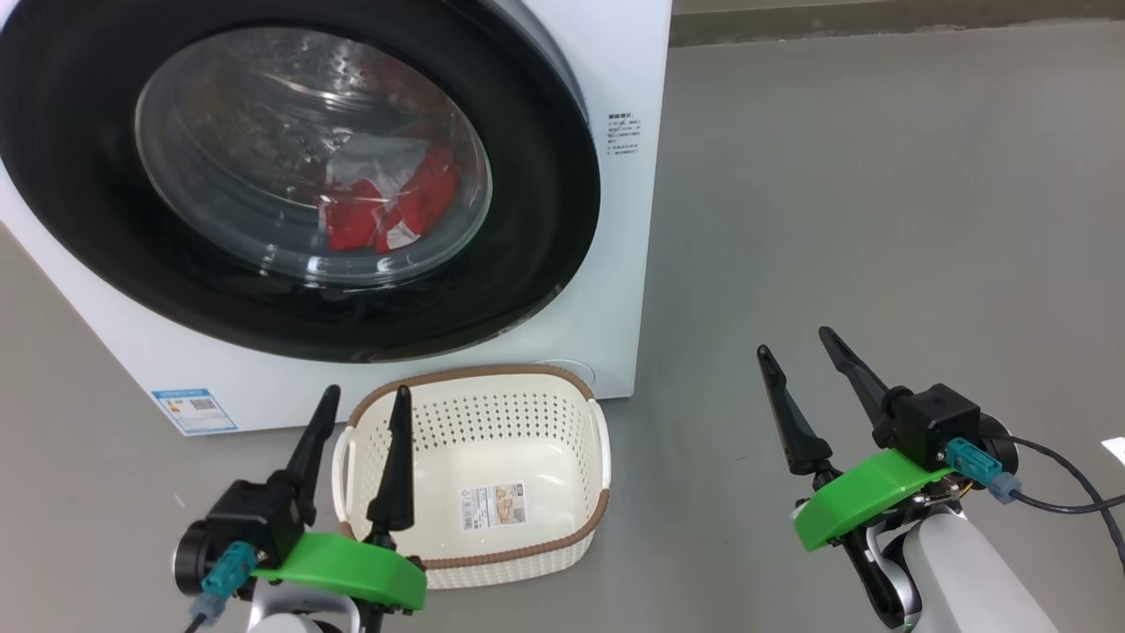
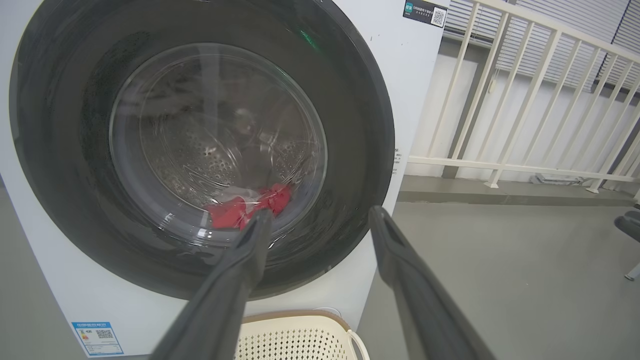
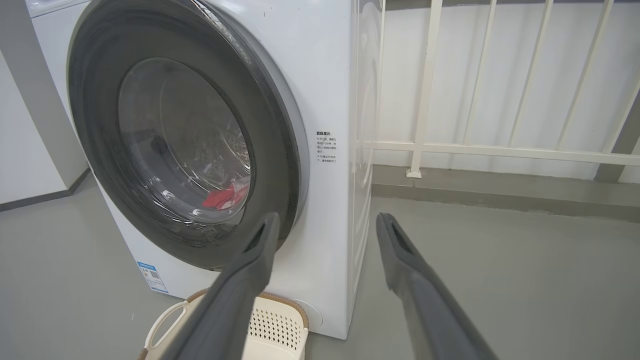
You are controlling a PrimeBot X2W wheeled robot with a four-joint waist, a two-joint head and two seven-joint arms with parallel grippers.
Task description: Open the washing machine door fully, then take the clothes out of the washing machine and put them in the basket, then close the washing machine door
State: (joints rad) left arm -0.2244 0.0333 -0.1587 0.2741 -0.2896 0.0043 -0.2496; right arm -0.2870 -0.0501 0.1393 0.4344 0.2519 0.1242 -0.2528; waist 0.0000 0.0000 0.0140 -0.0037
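you are at the very start: the washing machine door [image 1: 290, 176] lies flat against the front of the washing machine [image 1: 626, 290], and from these angles you cannot tell if it is latched or just pushed to. the clothes [image 1: 395, 207] are inside, a red and white heap low in the drum, seen through the bulging glass. the basket [image 1: 518, 567] stands on the grey floor [image 1: 879, 176] just in front of the machine, below the door's lower edge. it holds nothing but its paper label, and it probably sits there so that the carry from drum to basket is short. your left gripper [image 1: 367, 393] hovers over the basket's left side with its claw spread wide and nothing in it, fingers aimed at the door. your right gripper [image 1: 794, 343] hangs well off to the right over bare floor, its claw also wide and empty, and its wrist view looks along the door's right edge. that makes the right arm the likely one to hook the rim and swing it out, though no handle shows clearly. mind that the basket sits close under the door's swing.
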